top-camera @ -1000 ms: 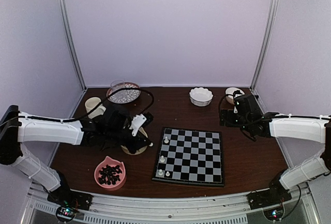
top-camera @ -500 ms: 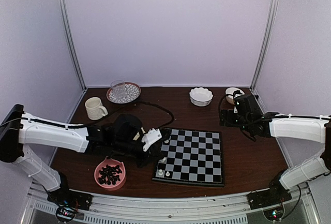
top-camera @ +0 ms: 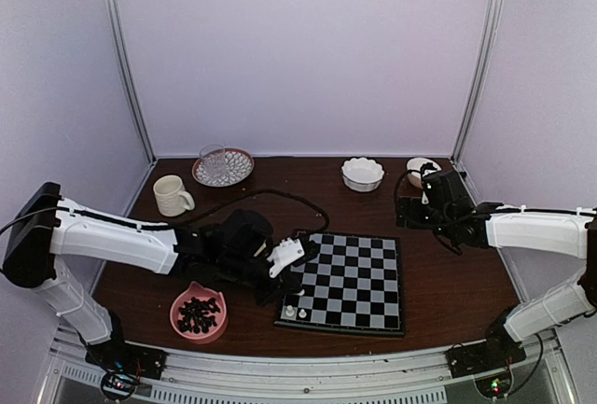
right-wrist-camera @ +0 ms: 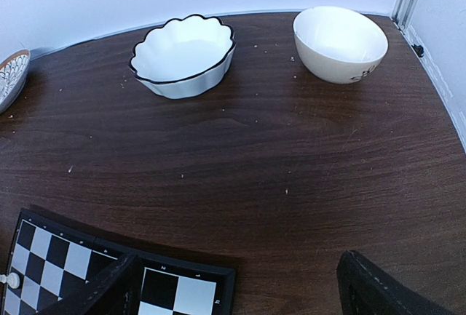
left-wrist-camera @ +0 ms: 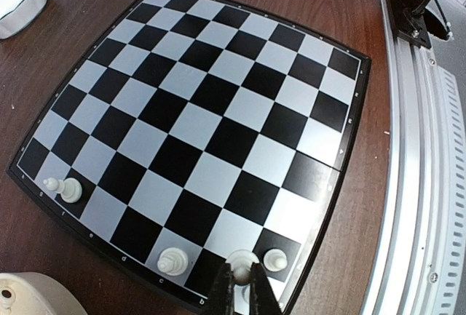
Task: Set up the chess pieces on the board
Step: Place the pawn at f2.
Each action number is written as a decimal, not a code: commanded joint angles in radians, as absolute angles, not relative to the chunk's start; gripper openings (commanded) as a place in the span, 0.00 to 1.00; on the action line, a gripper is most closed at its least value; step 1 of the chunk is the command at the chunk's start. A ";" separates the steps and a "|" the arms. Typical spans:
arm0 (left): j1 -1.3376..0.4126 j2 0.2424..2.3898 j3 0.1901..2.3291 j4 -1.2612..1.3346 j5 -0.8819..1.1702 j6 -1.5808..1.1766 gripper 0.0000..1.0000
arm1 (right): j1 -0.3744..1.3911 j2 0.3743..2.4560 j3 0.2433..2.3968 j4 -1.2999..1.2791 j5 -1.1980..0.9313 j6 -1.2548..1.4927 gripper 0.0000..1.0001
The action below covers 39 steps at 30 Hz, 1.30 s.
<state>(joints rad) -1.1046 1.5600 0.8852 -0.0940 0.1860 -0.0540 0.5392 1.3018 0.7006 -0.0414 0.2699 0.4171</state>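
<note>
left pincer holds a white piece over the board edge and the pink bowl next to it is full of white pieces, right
Not quite. The top view shows the pink bowl holds dark pieces, not white. The rest stands: the left pincer grips a white piece over the board edge.

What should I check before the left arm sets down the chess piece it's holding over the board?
1. Left jaws shut on the white piece: ok.
2. That piece is above the board, along its left edge: ok.
3. Square underneath is free: cannot tell, the jaws and the piece hide it.
4. Clearance from the neighbouring piece: cannot tell, it stands very close.
5. Right jaws open and off the board: ok.
</note>
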 commanded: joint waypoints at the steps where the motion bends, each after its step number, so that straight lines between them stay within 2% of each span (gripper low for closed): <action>1: -1.124 1.592 0.934 -0.107 0.145 -0.035 0.02 | 0.546 1.302 0.732 -0.044 0.285 0.411 0.96; 17: -1.143 1.744 1.090 -0.219 -0.035 -0.023 0.01 | 0.546 1.302 0.732 -0.046 0.287 0.410 0.96; 39: -1.154 1.849 1.169 -0.269 -0.041 -0.010 0.02 | 0.546 1.289 0.732 -0.052 0.289 0.410 0.96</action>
<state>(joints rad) -1.1473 1.8256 1.1397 -0.2646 -0.0425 -0.0231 0.5392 1.3018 0.7097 -0.0425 0.2703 0.4168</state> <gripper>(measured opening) 0.055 0.957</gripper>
